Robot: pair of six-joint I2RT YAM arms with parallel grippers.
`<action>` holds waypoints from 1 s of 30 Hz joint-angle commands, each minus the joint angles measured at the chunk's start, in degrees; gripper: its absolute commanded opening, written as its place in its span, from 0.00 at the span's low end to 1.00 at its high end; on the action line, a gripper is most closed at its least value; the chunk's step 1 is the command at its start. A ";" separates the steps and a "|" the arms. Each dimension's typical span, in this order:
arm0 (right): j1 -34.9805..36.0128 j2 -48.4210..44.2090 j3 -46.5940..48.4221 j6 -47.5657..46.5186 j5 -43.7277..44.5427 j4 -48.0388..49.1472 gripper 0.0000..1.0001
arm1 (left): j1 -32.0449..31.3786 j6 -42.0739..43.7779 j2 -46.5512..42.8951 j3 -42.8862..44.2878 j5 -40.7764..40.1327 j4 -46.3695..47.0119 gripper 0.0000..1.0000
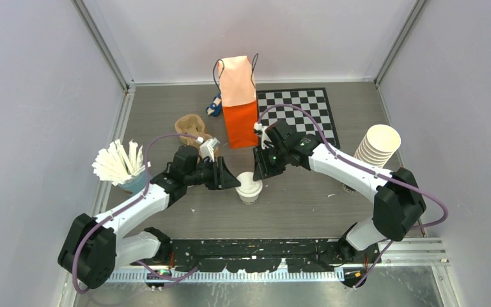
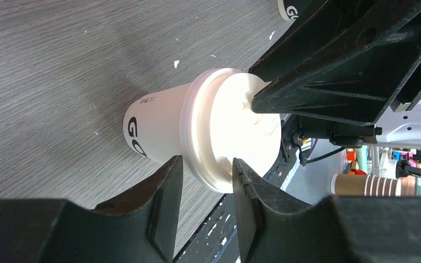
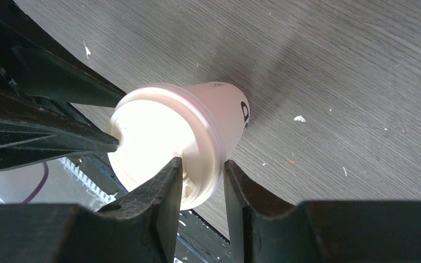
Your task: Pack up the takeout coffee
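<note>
Takeout coffee (image 1: 249, 188) stands lidded before orange bag (image 1: 240, 118).

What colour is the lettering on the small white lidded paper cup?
Black. The lettering on the small white lidded paper cup shows best in the left wrist view.

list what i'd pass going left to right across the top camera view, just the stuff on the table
bundle of white sticks → brown cup carrier → takeout coffee → checkerboard mat → stack of lidless cups. the orange bag overlaps the coffee's span, so it's left out
</note>
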 commanded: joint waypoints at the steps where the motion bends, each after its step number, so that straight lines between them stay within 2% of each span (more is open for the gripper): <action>1: -0.03 -2.10 -1.65 0.61 -0.16 1.86 0.38 | -0.43 -0.30 0.30 -1.50 -0.26 1.11 0.39; 17: -0.03 -3.00 -7.55 0.39 1.58 4.65 0.38 | -2.09 0.02 0.83 -3.59 -6.91 -3.89 0.36; 21: 0.00 -3.68 -8.14 -0.38 1.35 5.16 0.37 | -2.83 -0.47 1.63 -2.65 -5.69 -5.54 0.35; 26: -0.01 -2.57 -7.29 -1.37 0.15 5.34 0.38 | -3.46 -3.70 -2.06 -1.77 -3.82 -4.33 0.35; 28: 0.01 -2.68 -7.16 -1.90 -0.15 5.34 0.37 | -3.44 -4.52 -3.48 -0.96 -3.67 -4.53 0.38; 30: -0.02 -2.94 -6.77 -2.25 -0.41 5.43 0.37 | -3.44 -4.96 -4.53 -0.13 -4.26 -4.85 0.46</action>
